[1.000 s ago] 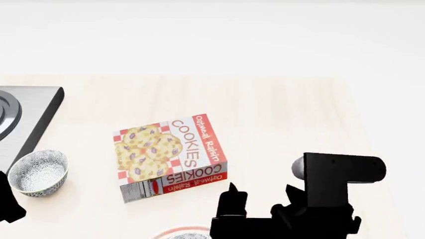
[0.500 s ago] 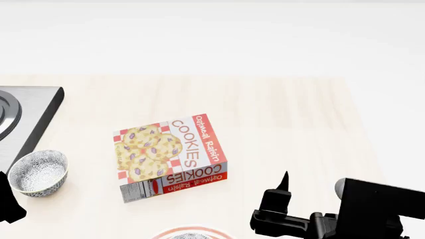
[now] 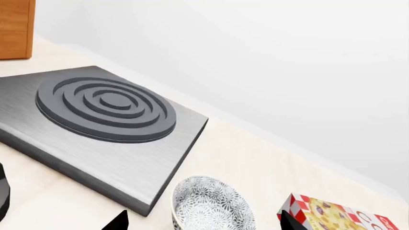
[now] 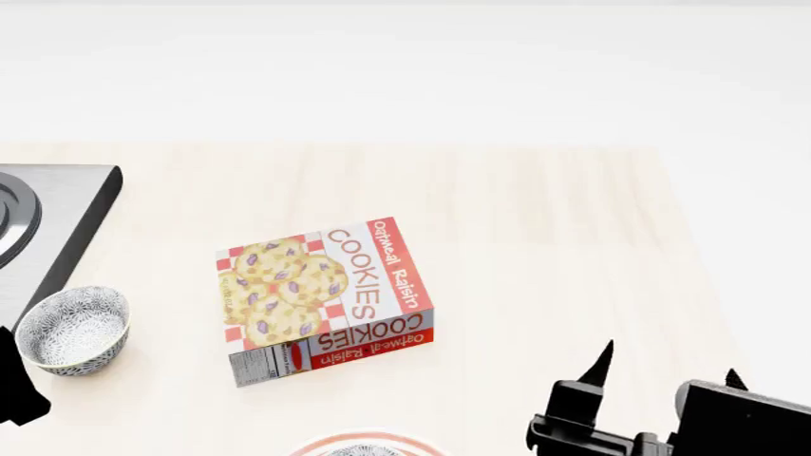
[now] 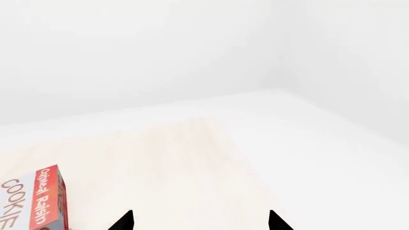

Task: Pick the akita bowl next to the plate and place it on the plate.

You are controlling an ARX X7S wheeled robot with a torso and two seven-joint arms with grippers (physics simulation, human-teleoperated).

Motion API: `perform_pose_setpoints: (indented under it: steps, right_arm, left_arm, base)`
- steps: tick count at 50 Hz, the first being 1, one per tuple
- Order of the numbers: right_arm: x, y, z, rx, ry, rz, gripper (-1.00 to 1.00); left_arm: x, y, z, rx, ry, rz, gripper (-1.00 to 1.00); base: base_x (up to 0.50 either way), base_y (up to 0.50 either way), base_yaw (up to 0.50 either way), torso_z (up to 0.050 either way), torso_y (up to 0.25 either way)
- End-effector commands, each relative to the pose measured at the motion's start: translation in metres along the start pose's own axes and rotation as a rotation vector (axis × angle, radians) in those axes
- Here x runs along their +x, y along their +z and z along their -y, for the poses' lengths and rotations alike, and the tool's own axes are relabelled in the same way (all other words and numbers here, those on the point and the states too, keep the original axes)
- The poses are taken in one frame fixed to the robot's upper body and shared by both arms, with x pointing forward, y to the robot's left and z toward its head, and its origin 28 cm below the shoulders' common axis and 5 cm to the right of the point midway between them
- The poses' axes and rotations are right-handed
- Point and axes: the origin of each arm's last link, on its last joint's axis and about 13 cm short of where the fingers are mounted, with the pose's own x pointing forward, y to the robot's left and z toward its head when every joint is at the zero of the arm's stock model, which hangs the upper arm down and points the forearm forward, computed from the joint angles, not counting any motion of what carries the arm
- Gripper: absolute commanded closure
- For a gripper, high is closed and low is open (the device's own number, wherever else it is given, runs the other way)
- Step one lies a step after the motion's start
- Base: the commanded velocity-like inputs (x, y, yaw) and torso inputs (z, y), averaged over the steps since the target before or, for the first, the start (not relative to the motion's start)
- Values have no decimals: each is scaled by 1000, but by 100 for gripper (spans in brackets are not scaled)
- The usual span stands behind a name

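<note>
- Right claw (image 4: 662, 366) has moved right and lower vs 0.5 s ago; tips apart, nothing between.
- Plate (image 4: 361, 443) cut off at head view's bottom edge, w/ akita bowl (image 4: 363, 451) on it, barely visible.
- Left claw (image 3: 203, 221): only tips show, apart.
- Second bowl (image 4: 74, 329) beside stove (image 3: 102, 129); cookie box (image 4: 323, 299) on counter (image 4: 533, 228).
</note>
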Motion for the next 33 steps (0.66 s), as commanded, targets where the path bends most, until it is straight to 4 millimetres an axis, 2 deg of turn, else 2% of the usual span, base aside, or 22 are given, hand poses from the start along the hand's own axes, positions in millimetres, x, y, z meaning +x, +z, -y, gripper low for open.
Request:
perform_pose_setpoints:
  steps: [1, 16, 33]
  right_arm:
    - [-3, -7, 9, -29, -82, 81, -100]
    - [-10, -7, 12, -74, -85, 142, -100]
    - [-18, 4, 17, -95, -114, 210, -100]
  left_arm:
    - [-1, 2, 1, 3, -2, 1, -100]
    - [0, 0, 1, 8, -5, 4, -100]
    - [1, 0, 1, 38, -13, 25, -100]
  base:
    - [0, 0, 0, 0, 0]
    - [0, 0, 0, 0, 0]
    - [0, 0, 0, 0, 0]
